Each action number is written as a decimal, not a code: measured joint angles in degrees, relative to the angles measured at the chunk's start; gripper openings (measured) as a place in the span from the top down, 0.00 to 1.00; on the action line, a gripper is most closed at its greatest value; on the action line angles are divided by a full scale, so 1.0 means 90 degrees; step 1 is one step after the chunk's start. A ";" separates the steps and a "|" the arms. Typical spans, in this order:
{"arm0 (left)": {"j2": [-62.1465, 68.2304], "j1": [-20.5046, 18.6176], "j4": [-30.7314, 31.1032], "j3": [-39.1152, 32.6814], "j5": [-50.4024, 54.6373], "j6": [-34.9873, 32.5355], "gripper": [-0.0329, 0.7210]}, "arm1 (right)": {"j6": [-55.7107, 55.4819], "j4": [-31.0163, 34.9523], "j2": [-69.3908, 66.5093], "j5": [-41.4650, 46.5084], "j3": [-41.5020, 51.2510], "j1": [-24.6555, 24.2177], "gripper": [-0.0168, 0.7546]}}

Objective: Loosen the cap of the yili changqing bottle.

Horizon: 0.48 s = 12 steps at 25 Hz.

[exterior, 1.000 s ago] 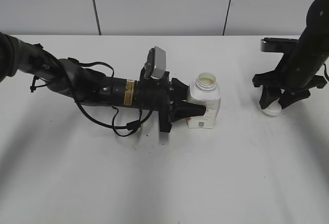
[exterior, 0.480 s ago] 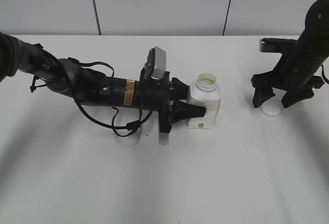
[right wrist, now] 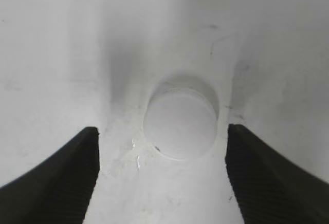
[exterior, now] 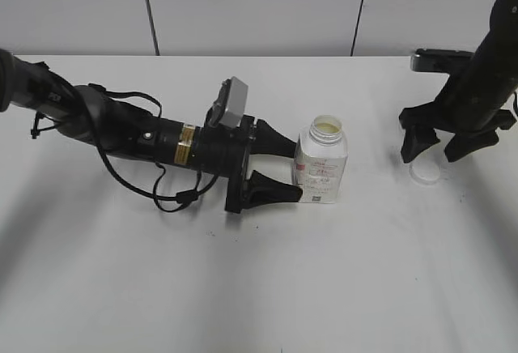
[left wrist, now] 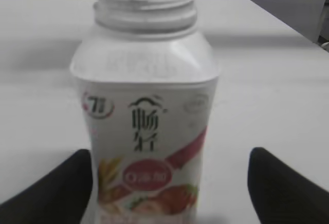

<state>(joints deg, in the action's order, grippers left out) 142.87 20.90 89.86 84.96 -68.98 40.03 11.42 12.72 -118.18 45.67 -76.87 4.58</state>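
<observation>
We see the yili changqing bottle (exterior: 320, 163) upright, uncapped, mid-table (exterior: 243, 288); the left gripper (exterior: 279, 168) at its 9 o'clock is spread apart. The cap (exterior: 426, 172) lies beneath the right gripper (exterior: 445, 146), likewise unclenched, released.

Only readable stuff is on the yili changqing bottle (left wrist: 146, 131) label in the left wrist view: two big dark Chinese characters, 畅轻, under a little roof-shaped logo, plus a round badge with a "7" up on its left. The pink oval's print below is too blurry to read.
</observation>
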 joint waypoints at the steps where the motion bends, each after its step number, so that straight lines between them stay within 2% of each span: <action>1: -0.0026 -0.0078 0.0078 0.0000 0.0000 0.0044 0.21 | 0.0031 0.0000 0.0096 0.0018 0.0000 0.0000 0.21; 7: -0.0419 -0.0420 0.0880 0.0000 0.0000 0.0282 0.22 | 0.0262 0.0000 0.0550 0.0097 0.0000 0.0000 0.21; 12: -0.0955 -0.0598 0.1141 0.0000 0.0066 0.0617 0.26 | 0.0436 -0.0026 0.0802 0.0103 0.0000 0.0000 0.21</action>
<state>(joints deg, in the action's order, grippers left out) 134.27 15.52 100.14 84.96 -68.39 45.58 15.35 12.48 -110.96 46.59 -76.87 4.58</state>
